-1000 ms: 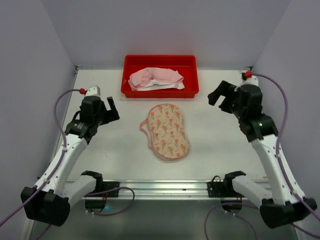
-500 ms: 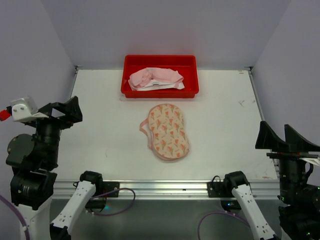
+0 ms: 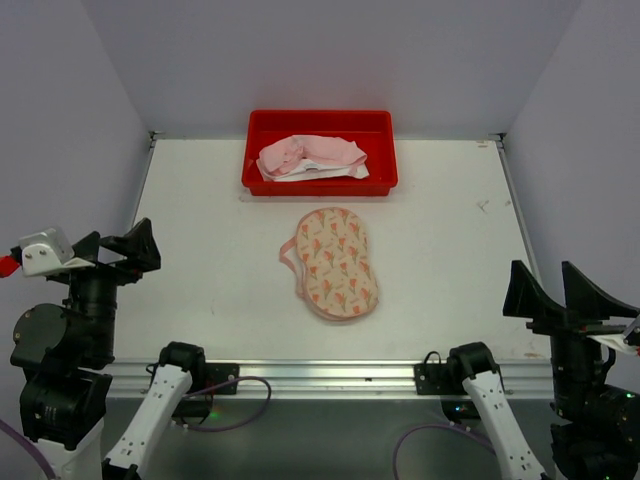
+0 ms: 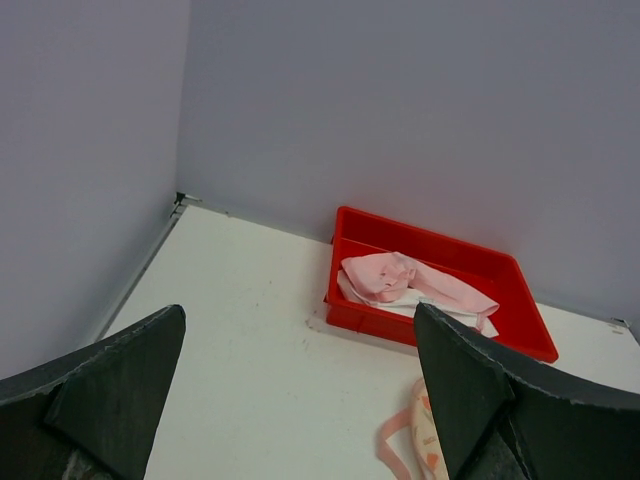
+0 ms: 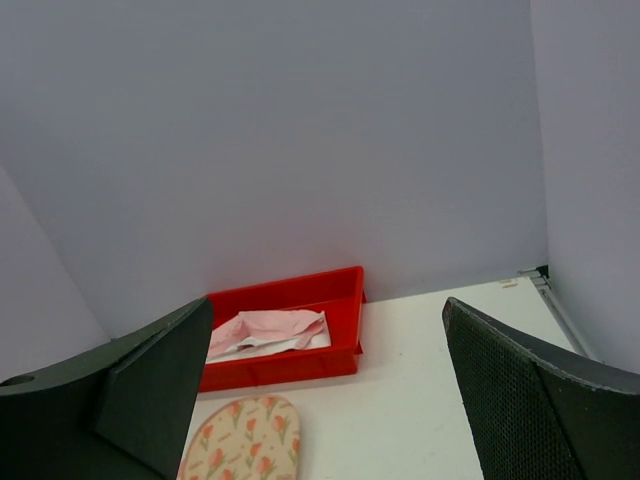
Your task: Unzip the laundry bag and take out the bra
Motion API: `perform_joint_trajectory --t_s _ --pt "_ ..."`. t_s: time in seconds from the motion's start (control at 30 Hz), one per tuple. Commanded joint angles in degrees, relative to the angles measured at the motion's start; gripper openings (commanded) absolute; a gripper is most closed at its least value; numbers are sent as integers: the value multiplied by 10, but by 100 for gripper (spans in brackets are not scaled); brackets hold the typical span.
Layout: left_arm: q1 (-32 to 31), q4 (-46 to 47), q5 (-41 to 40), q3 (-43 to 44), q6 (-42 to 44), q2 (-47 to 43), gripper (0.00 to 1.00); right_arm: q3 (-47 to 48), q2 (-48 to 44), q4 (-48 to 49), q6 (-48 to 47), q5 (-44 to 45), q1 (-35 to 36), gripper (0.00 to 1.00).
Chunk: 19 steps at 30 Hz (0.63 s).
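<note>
Black left fingers (image 3: 138, 250) and right fingers (image 3: 522, 296) are both spread wide, holding nothing, raised off the white surface (image 3: 220, 230). Between them and a bit further out lies the laundry bag (image 3: 338, 262), flat. Past that, the bra (image 3: 310, 155) sits bunched in the red tray (image 3: 320, 117).

Top cam sat high, above and behind the arm bases, looking down and forward. It took in the whole table (image 3: 450, 220), red tray (image 3: 300, 186) at the far edge. Left wrist cam sat raised, well back and left of the tray, aimed across at it between its own fingers (image 4: 110, 400). Right wrist cam mirrored that from the tray's right. All three shared the tray and the laundry bag (image 3: 337, 262) just before it.
</note>
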Motion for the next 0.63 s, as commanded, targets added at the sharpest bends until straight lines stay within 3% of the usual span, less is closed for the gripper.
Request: perform_joint_trajectory --t_s 0.0,0.6 --pt "3 -2 -13 -15 9 -11 100 -2 -8 3 -12 -9 -1 99" --pt "3 2 9 -50 -8 -2 100 -22 0 16 -5 -35 0 99"
